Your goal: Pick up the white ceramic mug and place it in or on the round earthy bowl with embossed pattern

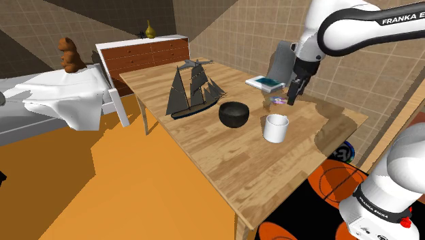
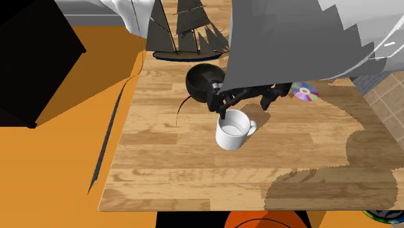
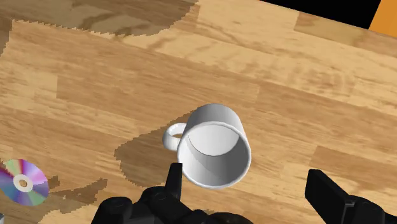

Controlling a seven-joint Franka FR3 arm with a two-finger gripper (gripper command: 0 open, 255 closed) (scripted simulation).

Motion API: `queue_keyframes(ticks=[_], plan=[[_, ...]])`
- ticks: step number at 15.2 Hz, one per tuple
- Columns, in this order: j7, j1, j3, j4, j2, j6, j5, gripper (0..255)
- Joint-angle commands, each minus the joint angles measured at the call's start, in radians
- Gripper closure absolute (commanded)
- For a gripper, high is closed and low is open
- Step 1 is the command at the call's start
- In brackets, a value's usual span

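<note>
Shoulder: see gripper [image 1: 293, 95] up over table [image 1: 204, 157]; mug [image 1: 276, 128] upright on it, near black bowl [image 1: 233, 114]. 2nd ext: see gripper just above mug. Wrist: see jaws wide apart, gripping nothing; mug below, btwn them.

Table [image 1: 197, 160], shoulder view: ship [image 1: 193, 90] at left; bowl [image 1: 233, 114] just beside it, to the right; mug [image 1: 276, 128] upright, near bowl, further right; disc [image 1: 277, 100] behind mug; book [image 1: 264, 83] behind disc.
</note>
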Motion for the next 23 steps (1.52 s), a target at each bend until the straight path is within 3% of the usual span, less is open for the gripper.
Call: queue_keyframes(ticks=[1,8,16,23], plan=[[-0.009,0.010,-0.003,-0.029,0.046,0.065,0.012,0],[-0.045,0.050,-0.004,-0.077,0.260,0.291,0.059,0],[-0.047,0.052,-0.001,-0.131,0.342,0.426,0.062,0],[-0.047,0.052,-0.001,-0.131,0.342,0.426,0.062,0]])
